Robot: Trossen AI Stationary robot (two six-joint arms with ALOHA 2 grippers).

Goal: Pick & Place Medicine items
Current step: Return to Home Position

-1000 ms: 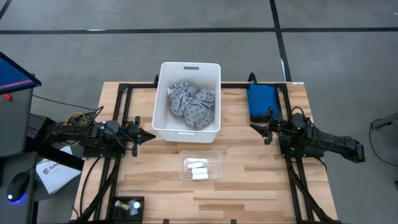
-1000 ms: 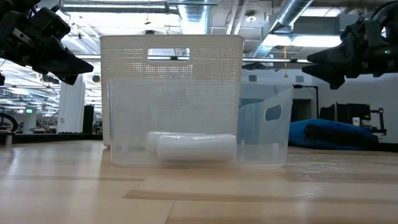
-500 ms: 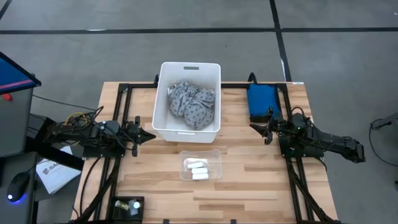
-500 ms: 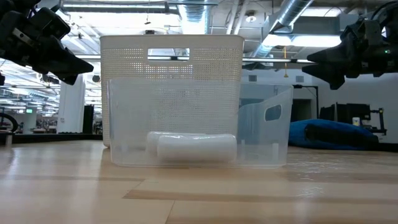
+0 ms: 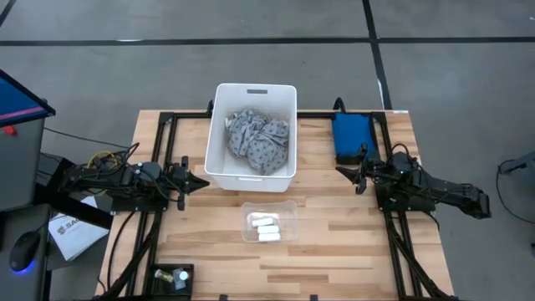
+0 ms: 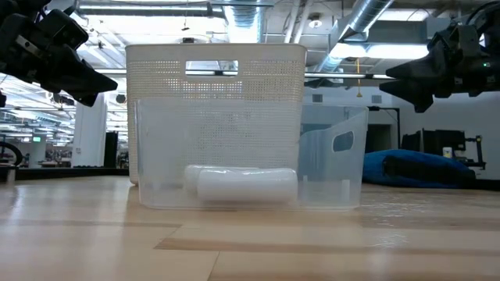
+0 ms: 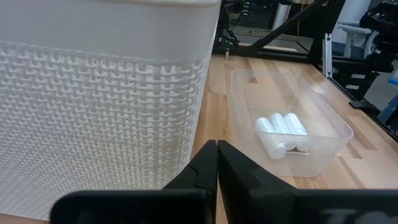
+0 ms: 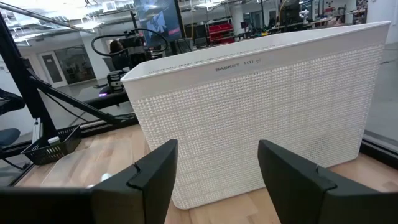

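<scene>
Left end effector (image 5: 201,181) sat shut, empty, mid-left; right end effector (image 5: 349,177) gaped, empty, mid-right. Homing step looked done; medicine items (image 5: 265,226) binned; nothing next.

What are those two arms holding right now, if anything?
Nothing. The left end effector is shut on air beside the white bin; the right end effector is open and empty. The medicine items lie in the clear tray.

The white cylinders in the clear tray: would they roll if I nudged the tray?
Probably: the white cylinders lie on their sides, smooth and round, so they would likely roll. The clear tray has walls that should contain them. The tray looks thin and light, so it may slide easily.
</scene>
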